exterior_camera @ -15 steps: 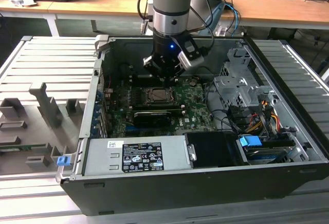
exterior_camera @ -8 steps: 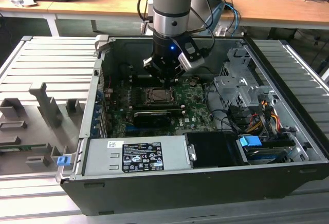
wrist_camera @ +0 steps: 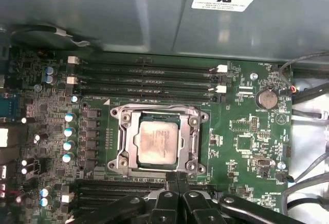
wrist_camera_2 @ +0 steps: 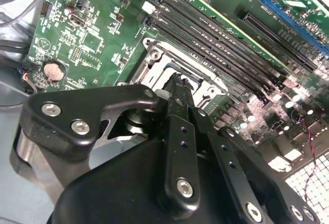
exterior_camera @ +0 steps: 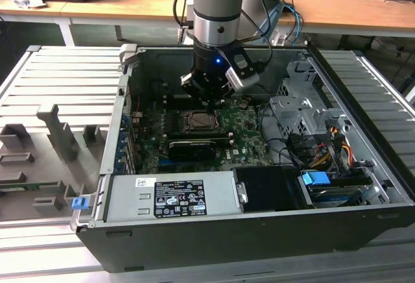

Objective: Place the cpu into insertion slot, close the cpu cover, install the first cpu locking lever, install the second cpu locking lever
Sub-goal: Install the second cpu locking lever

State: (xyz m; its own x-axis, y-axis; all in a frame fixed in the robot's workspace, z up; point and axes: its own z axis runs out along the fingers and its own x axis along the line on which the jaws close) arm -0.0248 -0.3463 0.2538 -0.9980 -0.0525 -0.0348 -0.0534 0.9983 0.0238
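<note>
The cpu (wrist_camera: 158,142), a square silvery-tan chip, lies flat inside the insertion slot (wrist_camera: 183,158) on the green motherboard. The cpu cover (wrist_camera: 124,143), a metal frame plate, lies down around the chip, whose face shows through the window. In the exterior view the socket (exterior_camera: 198,122) sits just below my gripper (exterior_camera: 209,96). My gripper (wrist_camera: 177,179) hovers at one edge of the socket, its black fingertips pressed together with nothing between them. In the second wrist view the shut gripper (wrist_camera_2: 177,80) points at the socket frame (wrist_camera_2: 150,62). I cannot make out how the locking levers stand.
Black memory slots (wrist_camera: 146,77) run along one side of the socket, with a coin battery (wrist_camera: 267,99) beyond. A grey power supply box (exterior_camera: 172,195) fills the case front. A drive cage (exterior_camera: 305,111) and cable bundle (exterior_camera: 324,150) crowd the exterior view's right.
</note>
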